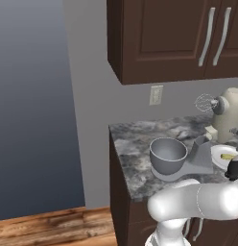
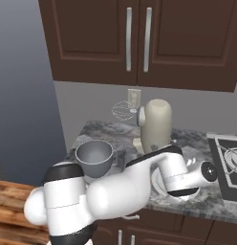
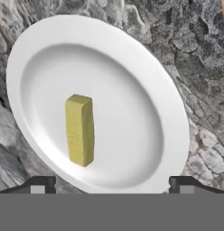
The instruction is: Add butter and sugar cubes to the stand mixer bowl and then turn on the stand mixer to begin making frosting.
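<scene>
In the hand view, the butter [image 3: 80, 130], a small yellow block, lies left of centre on a white plate [image 3: 175, 113]. My gripper [image 3: 111, 187] hovers above the plate, open, its two fingertips [image 3: 41, 185] spread wide with nothing between them. The butter [image 1: 227, 156] also shows on the plate [image 1: 218, 153] at the counter's right. The stand mixer bowl [image 1: 168, 154] [image 2: 94, 157], grey and empty, sits on the mixer's flat base. The stand mixer [image 1: 227, 114] [image 2: 155, 125] has its cream head tilted back, whisk [image 1: 204, 102] raised. The sugar cubes are out of view.
The grey stone counter [image 1: 133, 144] ends at its left edge near the bowl, with wood floor below. Dark cabinets [image 2: 134, 38] hang above the mixer. A stove top [image 2: 228, 160] lies at the right. A wall outlet [image 1: 156, 94] sits behind the counter.
</scene>
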